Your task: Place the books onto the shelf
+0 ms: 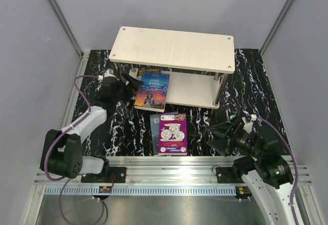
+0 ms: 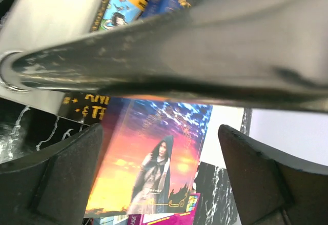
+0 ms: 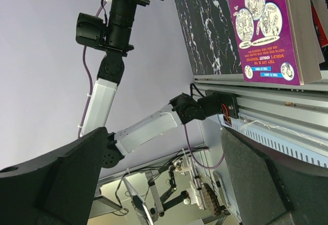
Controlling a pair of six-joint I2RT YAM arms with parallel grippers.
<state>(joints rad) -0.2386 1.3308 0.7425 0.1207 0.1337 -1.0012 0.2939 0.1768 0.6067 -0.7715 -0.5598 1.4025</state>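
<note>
Directly before left claw (image 2: 160,133): shelf post (image 2: 179,50) crossing.

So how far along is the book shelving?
Done: one Storey Treehouse book sits on the shelf, lower tier. In hand: nothing gripped; the left tool is open beside Jane Eyre, which looks only partly on the lower tier. Left: the purple book and the teal book under it lie on the table near the open, empty right tool.
</note>
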